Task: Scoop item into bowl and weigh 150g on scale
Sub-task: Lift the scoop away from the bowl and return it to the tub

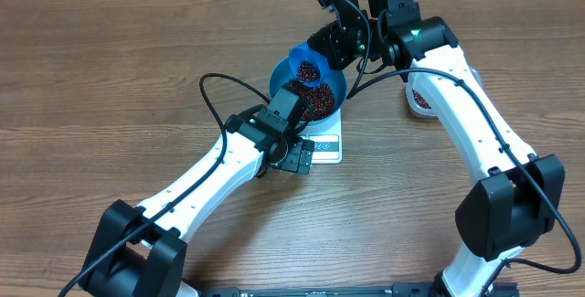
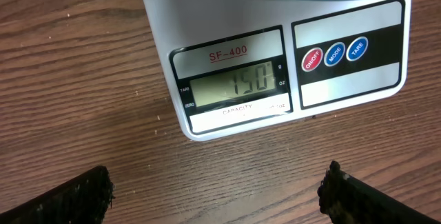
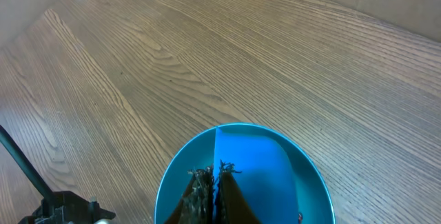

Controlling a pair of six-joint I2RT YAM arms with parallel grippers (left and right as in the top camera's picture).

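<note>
Overhead view: right hand [image 1: 323, 55] clenched on scoop [image 1: 306, 60], tilted over bowl [image 1: 340, 85] of beans [image 1: 316, 104] on scale [image 1: 329, 147]; left hand [image 1: 294, 157] released. Its display [image 2: 241, 86] reads 150 — any beans in the scoop may spill in, overshooting.

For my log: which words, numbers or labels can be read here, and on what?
"SF-400": on the scale, above its display.
"150": on the display.
"ON/OFF": red button.
"MODE", "TARE": blue buttons.
"CAPACITY": below the display; rest of line unreadable.
Tiny marks beside display: too small.
</note>
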